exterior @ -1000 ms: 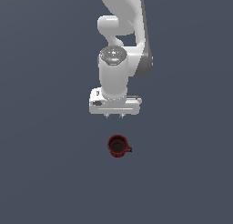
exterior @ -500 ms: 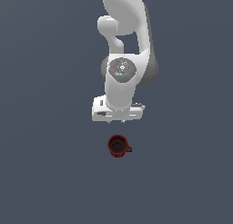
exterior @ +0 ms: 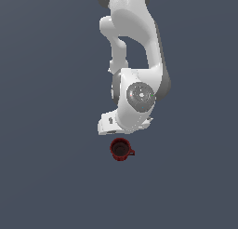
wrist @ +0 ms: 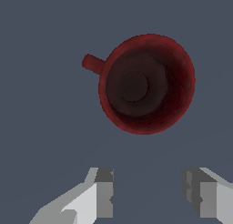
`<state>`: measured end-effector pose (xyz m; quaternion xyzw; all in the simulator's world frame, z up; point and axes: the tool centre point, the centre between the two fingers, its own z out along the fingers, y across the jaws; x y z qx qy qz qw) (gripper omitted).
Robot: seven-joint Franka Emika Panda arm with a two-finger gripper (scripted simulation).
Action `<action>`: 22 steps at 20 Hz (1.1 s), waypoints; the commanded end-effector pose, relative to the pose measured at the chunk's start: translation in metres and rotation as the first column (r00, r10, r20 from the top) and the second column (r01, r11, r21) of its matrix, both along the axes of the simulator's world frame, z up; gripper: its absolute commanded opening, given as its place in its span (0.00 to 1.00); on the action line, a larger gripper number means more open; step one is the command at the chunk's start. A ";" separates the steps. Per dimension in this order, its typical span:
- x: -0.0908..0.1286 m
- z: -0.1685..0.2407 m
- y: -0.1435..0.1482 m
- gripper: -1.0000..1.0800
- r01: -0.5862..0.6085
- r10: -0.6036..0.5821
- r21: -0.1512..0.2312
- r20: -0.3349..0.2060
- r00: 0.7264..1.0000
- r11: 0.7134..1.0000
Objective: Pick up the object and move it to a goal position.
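The small dark red mug (exterior: 121, 149) stands upright on the grey floor, its handle pointing to the exterior view's right. In the wrist view the mug (wrist: 145, 84) shows its dark inside from above, with the small handle at its side. The white arm's hand hangs just above and behind the mug in the exterior view, where the fingers are hidden by the hand. In the wrist view my gripper (wrist: 148, 196) is open and empty, its two fingers apart and short of the mug's rim, not touching it.
The plain grey floor (exterior: 46, 177) stretches all around the mug. The white arm (exterior: 135, 46) rises above the hand in the exterior view. No other objects show.
The arm has leaned forward and lowered, bringing the hand closer to the mug. The mug has not moved.
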<state>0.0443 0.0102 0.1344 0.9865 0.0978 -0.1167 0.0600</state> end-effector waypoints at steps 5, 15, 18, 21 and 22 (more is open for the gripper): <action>0.011 -0.015 0.007 0.62 -0.075 0.071 -0.039 -0.084 0.994 0.996; 0.023 -0.037 0.018 0.62 -0.178 0.160 -0.080 -0.198 0.967 0.981; 0.026 -0.043 0.021 0.62 -0.206 0.181 -0.088 -0.227 0.957 0.975; 0.028 -0.049 0.023 0.62 -0.230 0.200 -0.094 -0.253 0.947 0.969; 0.028 -0.050 0.024 0.62 -0.237 0.205 -0.096 -0.260 0.943 0.967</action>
